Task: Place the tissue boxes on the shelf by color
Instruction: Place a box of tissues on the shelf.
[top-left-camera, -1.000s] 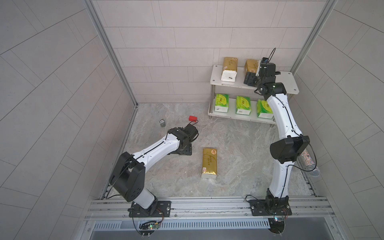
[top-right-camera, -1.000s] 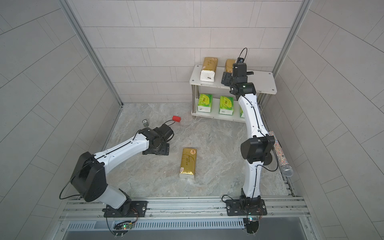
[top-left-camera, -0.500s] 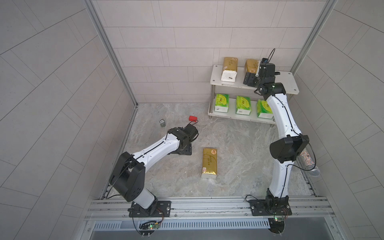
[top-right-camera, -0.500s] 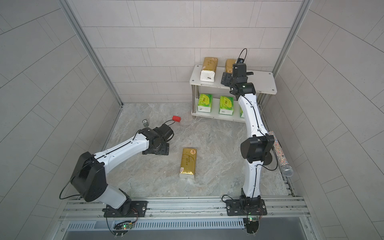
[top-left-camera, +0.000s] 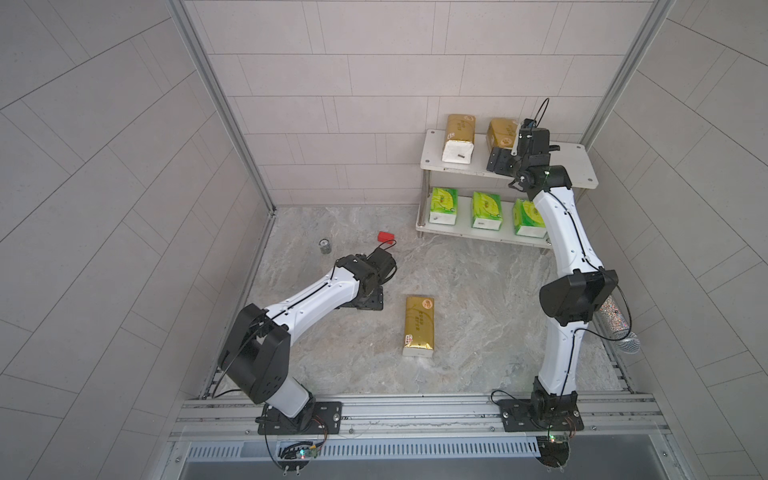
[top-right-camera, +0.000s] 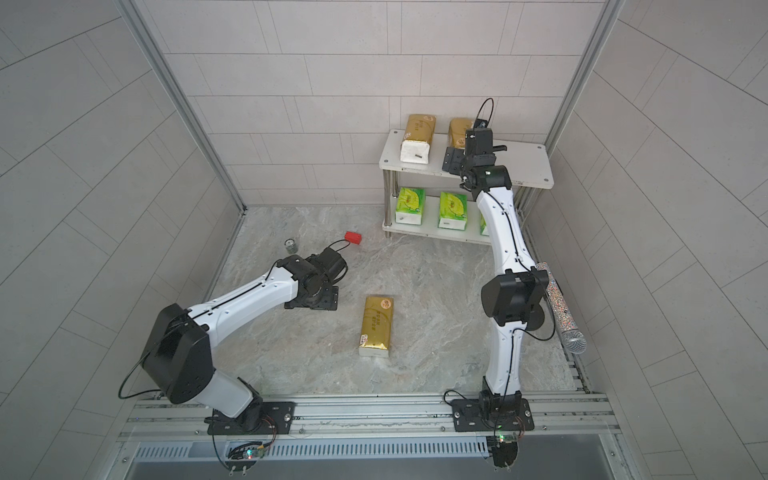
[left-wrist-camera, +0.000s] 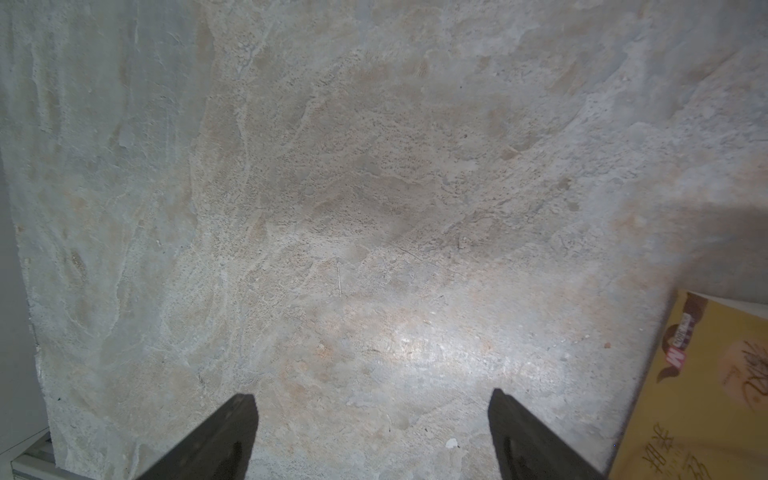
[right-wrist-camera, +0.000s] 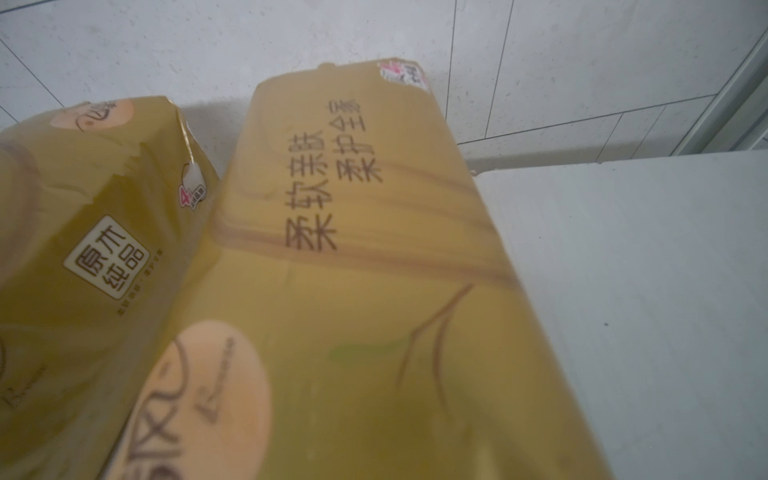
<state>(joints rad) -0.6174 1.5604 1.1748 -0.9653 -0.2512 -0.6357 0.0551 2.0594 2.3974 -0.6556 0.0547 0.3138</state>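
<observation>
The shelf (top-left-camera: 577, 166) stands at the back right. On its top board lie two gold tissue boxes, one (top-left-camera: 459, 137) at the left and one (top-left-camera: 502, 133) beside it. Three green ones (top-left-camera: 444, 205) (top-left-camera: 486, 210) (top-left-camera: 528, 216) sit on the lower board. My right gripper (top-left-camera: 505, 156) hangs at the near end of the second gold pack (right-wrist-camera: 374, 291), which fills the right wrist view and hides the fingers. A third gold pack (top-left-camera: 419, 326) lies on the floor. My left gripper (left-wrist-camera: 371, 397) is open over bare floor just left of that pack (left-wrist-camera: 706, 395).
A small red block (top-left-camera: 385, 237) and a little metal can (top-left-camera: 324, 246) sit on the floor beyond the left arm. A glittery microphone (top-left-camera: 615, 324) lies along the right wall by the right arm's elbow. Tiled walls enclose three sides.
</observation>
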